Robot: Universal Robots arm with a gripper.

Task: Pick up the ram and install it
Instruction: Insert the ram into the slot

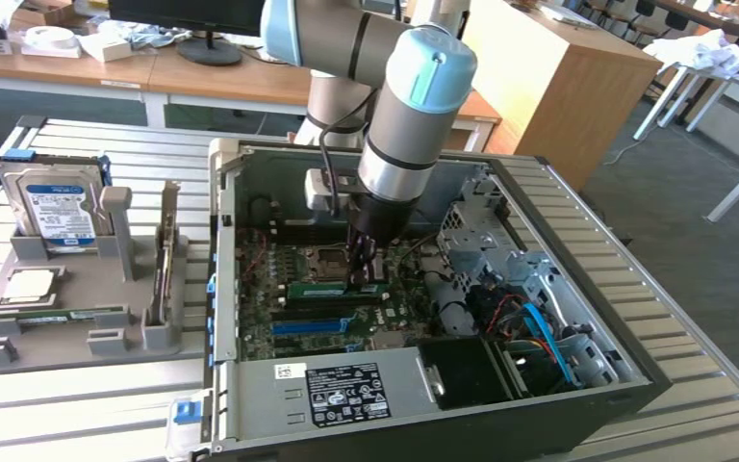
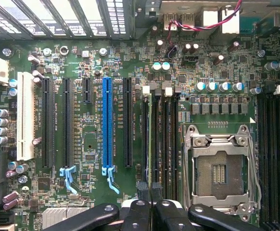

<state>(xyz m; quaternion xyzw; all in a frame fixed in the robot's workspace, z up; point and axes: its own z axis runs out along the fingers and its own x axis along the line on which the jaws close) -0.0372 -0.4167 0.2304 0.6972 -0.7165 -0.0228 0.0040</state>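
Observation:
The ram point(image 1: 324, 286) is a narrow green stick standing on edge over the motherboard inside the open computer case point(image 1: 235, 289). It sits just beside the empty processor socket point(image 2: 219, 168). In the wrist view the ram point(image 2: 148, 139) shows edge-on as a thin line along a memory slot. That line runs straight into the narrow gap between my fingertips point(image 2: 143, 188). My gripper point(image 1: 367, 277) reaches straight down into the case partway along the stick. The gripper point(image 2: 150, 187) is shut, with the stick between the tips.
A grey holder point(image 1: 88, 279) left of the case carries a blue-labelled hard drive point(image 1: 55, 207), a square silver chip point(image 1: 30, 286) and another green stick point(image 1: 62, 316) lying flat. A blue expansion slot point(image 2: 107, 125) and black slots lie beside the memory slots. Cables and drive cages crowd the case's right side.

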